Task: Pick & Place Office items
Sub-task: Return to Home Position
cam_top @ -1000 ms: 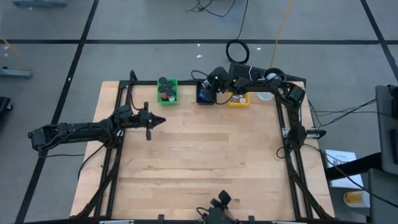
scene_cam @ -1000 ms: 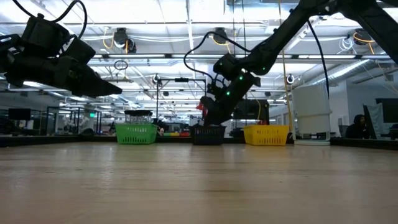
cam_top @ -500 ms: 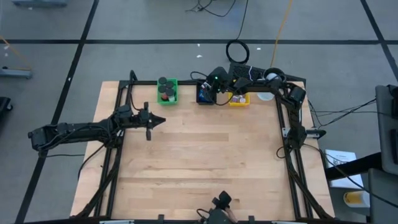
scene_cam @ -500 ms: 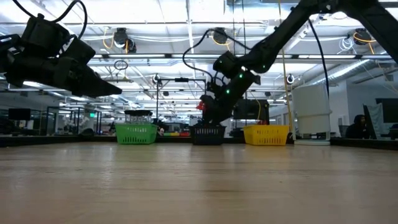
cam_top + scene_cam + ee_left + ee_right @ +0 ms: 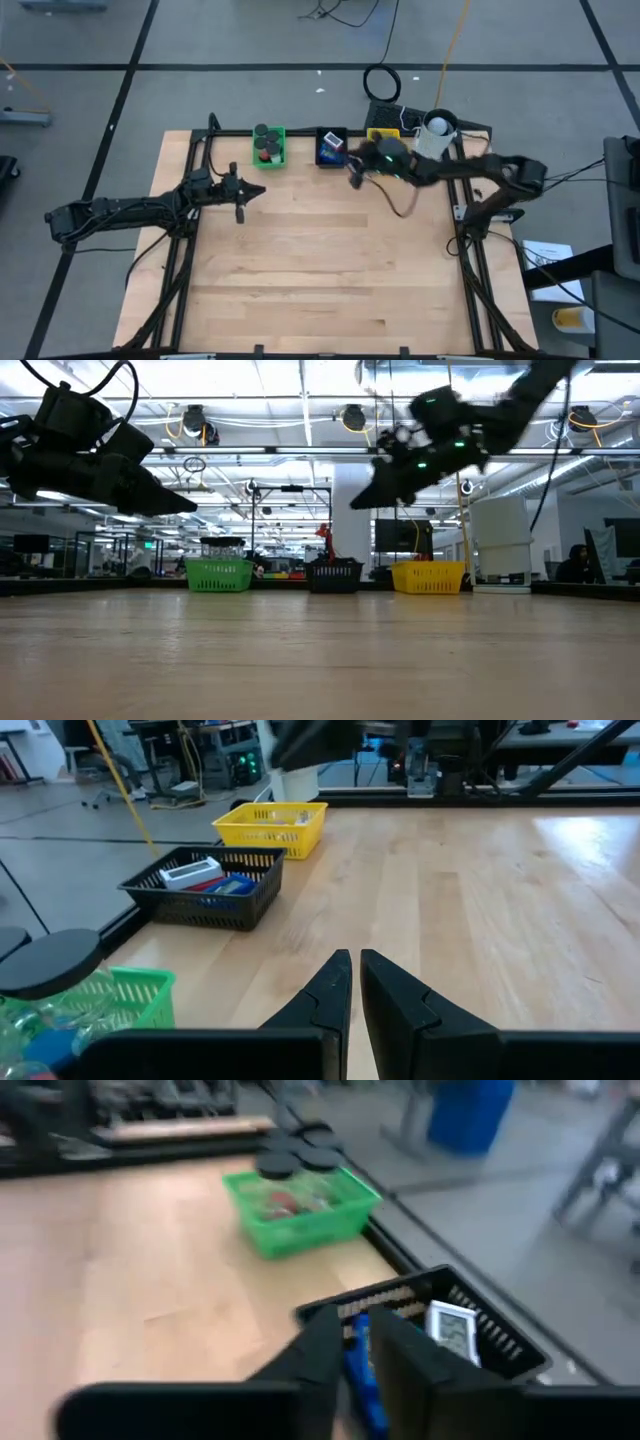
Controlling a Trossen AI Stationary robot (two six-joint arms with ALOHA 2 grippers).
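Office items (image 5: 330,152) in black bin (image 5: 332,130); right claw (image 5: 352,180) near, raised.

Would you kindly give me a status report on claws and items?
Left claw shut, hovering. Right claw above table, near black bin. Office items binned. Nothing blocking.

Left bin (image 5: 218,575), middle bin (image 5: 334,576) and right bin (image 5: 428,577) stood in a row along the counter's (image 5: 320,270) far edge | office items (image 5: 265,148) lay in left and middle bins | cup (image 5: 437,126) sat right of right bin | left gripper (image 5: 352,958) hung over counter's left side | right gripper (image 5: 355,1330) hung just near of middle bin

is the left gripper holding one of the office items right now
No, the left gripper is shut with nothing between its fingers, above bare table.
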